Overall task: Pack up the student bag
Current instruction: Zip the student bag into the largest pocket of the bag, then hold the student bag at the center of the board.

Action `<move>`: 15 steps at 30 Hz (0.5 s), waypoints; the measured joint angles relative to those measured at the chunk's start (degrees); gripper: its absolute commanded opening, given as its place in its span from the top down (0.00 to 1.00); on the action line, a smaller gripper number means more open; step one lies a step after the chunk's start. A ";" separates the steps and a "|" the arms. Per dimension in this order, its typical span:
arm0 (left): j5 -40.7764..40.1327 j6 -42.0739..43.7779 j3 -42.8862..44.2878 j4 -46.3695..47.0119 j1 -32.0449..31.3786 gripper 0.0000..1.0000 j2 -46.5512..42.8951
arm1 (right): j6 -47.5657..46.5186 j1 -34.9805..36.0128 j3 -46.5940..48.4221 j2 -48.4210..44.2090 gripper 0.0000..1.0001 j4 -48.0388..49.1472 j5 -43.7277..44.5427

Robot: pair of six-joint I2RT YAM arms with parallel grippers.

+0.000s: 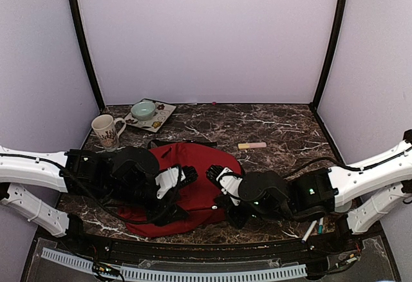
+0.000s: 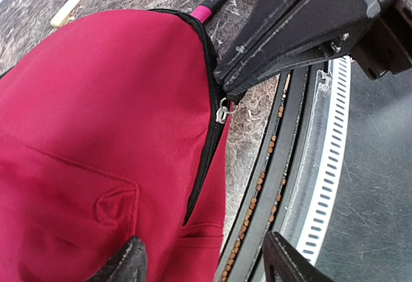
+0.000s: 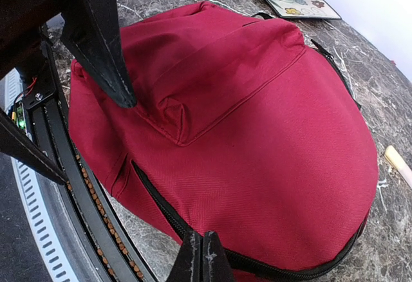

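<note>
Student bag (image 1: 201, 161), one; left gripper (image 2: 203, 242) released, right gripper (image 3: 203, 246) clenched on its zipper (image 3: 155, 199).

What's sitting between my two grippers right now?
Only red fabric of the student bag, clearest in the top view. The left gripper and right gripper face each other over it, nothing else between.

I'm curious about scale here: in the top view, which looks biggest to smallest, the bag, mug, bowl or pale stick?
1. bag
2. mug
3. bowl
4. stick, roughly as long as the bowl is wide, but far thinner
</note>
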 measured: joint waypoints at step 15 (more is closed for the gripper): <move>0.24 5.77 -0.02 5.90 0.00 0.35 4.79 | 3.52 0.00 -0.61 -1.20 1.00 0.50 1.73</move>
